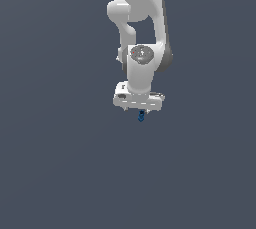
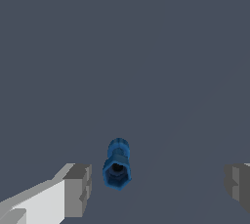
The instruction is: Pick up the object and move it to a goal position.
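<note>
The object (image 1: 142, 116) is a tiny dark-blue blocky item with lighter blue flecks, showing just under the white hand in the exterior view. In the wrist view the object (image 2: 117, 165) looks like a short blue tube with a dark hexagonal end facing the camera. It lies between the two grey fingertips (image 2: 78, 190), nearer one of them and touching neither. My gripper (image 2: 157, 186) is open, with a wide gap between its fingers. In the exterior view the gripper (image 1: 140, 111) points straight down and its fingers are mostly hidden by the hand.
The white arm (image 1: 142, 33) rises from the hand to the top of the exterior view. All around is a plain dark grey-blue surface (image 1: 60, 163) with no other objects or edges in sight.
</note>
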`<state>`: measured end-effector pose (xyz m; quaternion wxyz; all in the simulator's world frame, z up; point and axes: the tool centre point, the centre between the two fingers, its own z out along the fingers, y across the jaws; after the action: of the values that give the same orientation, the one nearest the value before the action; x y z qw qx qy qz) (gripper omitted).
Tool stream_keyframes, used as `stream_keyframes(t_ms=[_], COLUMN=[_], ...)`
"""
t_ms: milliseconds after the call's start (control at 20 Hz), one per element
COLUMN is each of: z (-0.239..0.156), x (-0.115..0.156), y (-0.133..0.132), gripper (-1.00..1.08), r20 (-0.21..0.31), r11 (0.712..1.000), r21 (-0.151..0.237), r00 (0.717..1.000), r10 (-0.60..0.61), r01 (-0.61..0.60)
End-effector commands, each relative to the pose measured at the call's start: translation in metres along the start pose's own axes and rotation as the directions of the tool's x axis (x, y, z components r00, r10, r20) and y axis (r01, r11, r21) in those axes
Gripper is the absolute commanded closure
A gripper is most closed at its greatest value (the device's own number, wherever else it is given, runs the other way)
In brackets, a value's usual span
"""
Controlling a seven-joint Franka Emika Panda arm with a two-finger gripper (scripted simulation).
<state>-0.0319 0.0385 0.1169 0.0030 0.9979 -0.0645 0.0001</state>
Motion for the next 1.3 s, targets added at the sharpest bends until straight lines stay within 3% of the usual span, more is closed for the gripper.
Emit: stream_keyframes(t_ms=[0, 350, 700, 1250], z=[0.01, 0.023, 0.029, 0.072], x=[-0.01, -0.025, -0.025, -0.026], y=[-0.011, -0.027, -0.028, -0.028], gripper=[-0.92, -0.92, -0.92, -0.92], r20=[0.0, 0.001, 0.002, 0.001], r11=[1.0, 0.999, 0.999, 0.999], r21=[0.002, 0.006, 0.006, 0.006], r00=[1.0, 0.999, 0.999, 0.999], r10=[0.016, 0.037, 0.035, 0.038], r01=[-0.016, -0.037, -0.035, -0.038])
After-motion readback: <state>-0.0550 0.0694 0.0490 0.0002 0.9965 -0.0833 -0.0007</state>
